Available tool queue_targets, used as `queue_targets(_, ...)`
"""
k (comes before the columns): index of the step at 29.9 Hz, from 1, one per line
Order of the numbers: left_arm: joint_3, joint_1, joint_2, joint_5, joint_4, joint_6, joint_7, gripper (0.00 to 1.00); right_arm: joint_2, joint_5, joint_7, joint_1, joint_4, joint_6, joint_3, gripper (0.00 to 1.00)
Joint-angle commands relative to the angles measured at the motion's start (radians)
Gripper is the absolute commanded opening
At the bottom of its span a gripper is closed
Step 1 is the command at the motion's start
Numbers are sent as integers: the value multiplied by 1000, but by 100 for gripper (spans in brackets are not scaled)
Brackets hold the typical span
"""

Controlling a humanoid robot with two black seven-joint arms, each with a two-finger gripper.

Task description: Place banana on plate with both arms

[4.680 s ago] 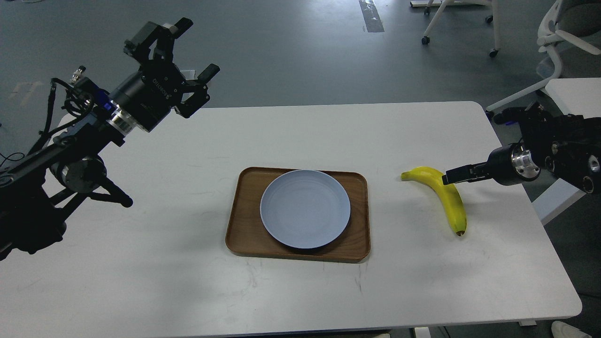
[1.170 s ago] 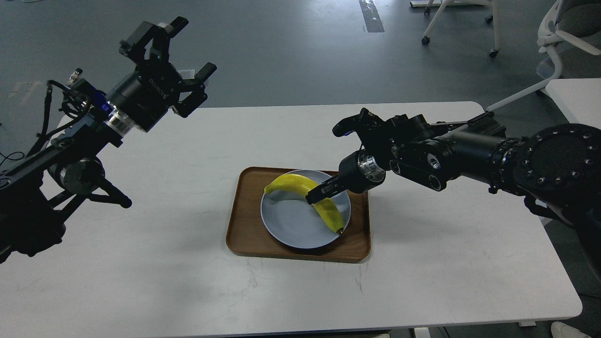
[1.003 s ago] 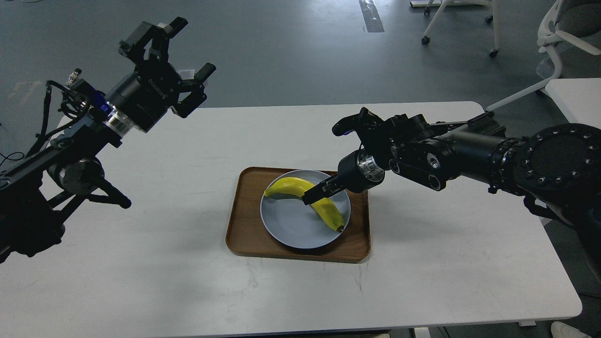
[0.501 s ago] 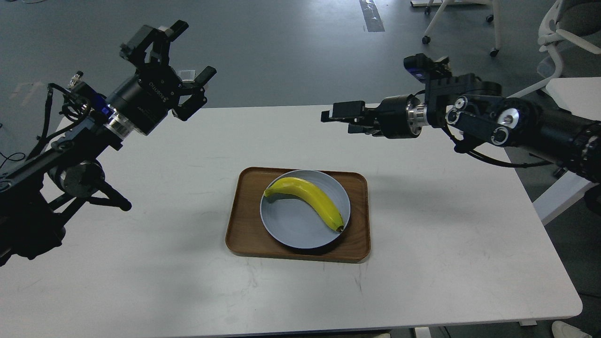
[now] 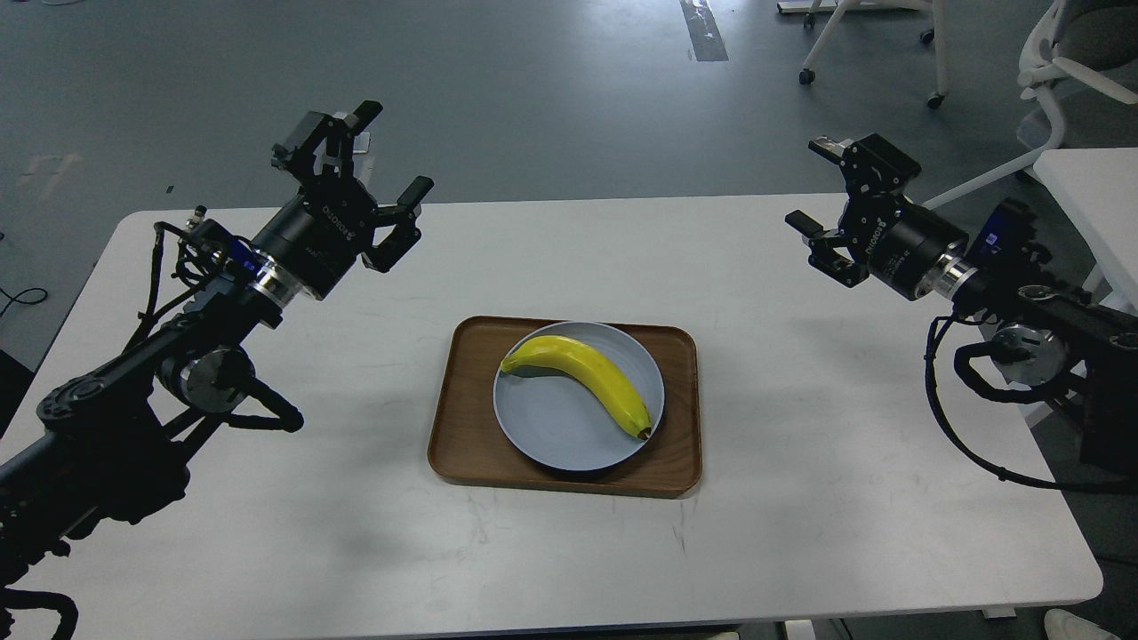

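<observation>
Yellow fruit: the curved bright yellow banana (image 5: 582, 378) with greenish stem and dark tip lies across the round pale blue-grey plate (image 5: 542, 431), stem toward the upper left, tip at the lower right rim.
Plate seat: it rests inside the rectangular brown wooden tray (image 5: 458, 444) on the white table (image 5: 800, 498).
Left gripper: my left gripper (image 5: 378, 169) hangs above the table's far left, well apart from the tray, fingers spread, holding nothing.
Right gripper: my right gripper (image 5: 822, 187) hangs above the far right, also well apart, fingers spread and empty.
Step in hand: I judge the placing itself done; both arms stand clear of the fruit.
Next move: little is called for beyond keeping both arms off the tray; the tip sits near the rim, so I would avoid any nudge there.
</observation>
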Motion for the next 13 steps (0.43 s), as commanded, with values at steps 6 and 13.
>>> queue_targets(6,-23,89,-56,44,98,-8,0,98,15,1,0,-36,-22,0,3,99)
queue_targets(13,-33,89,-66,44,98,-6,0,98,17,1,0,-50,-24,0,-9,99)
